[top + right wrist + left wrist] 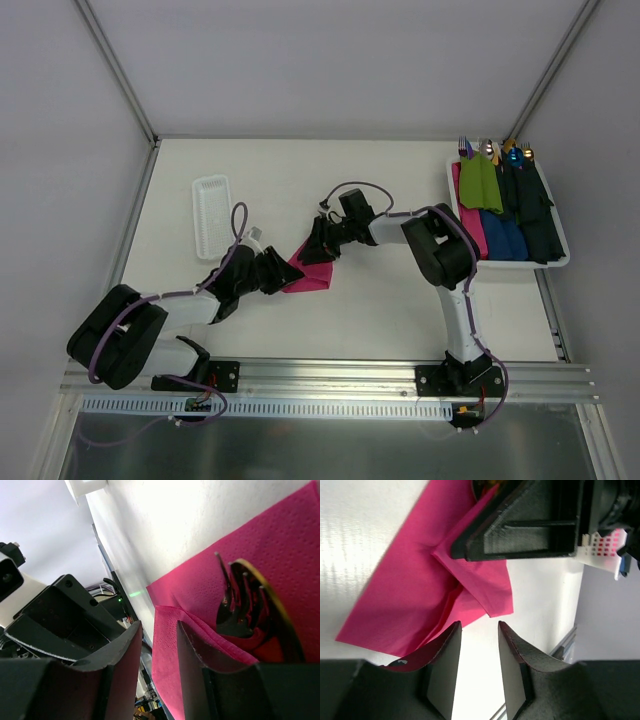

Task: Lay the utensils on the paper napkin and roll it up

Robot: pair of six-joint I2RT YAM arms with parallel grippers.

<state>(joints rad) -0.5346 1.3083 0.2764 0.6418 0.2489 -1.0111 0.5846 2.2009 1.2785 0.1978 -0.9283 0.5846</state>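
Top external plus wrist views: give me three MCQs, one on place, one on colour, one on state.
1. Where is the paper napkin?
A) on the table between the left gripper and right gripper
B) lifted in the air
C) draped over an arm
2. Its colour?
A) green
B) navy
C) magenta-pink
3. Its state?
A) spread fully flat
B) partly folded over the utensils
C) rolled tight

1A: the overhead view shows it lying between both grippers.
2C: it is pink in every view.
3B: the right wrist view shows tines poking out of a fold.
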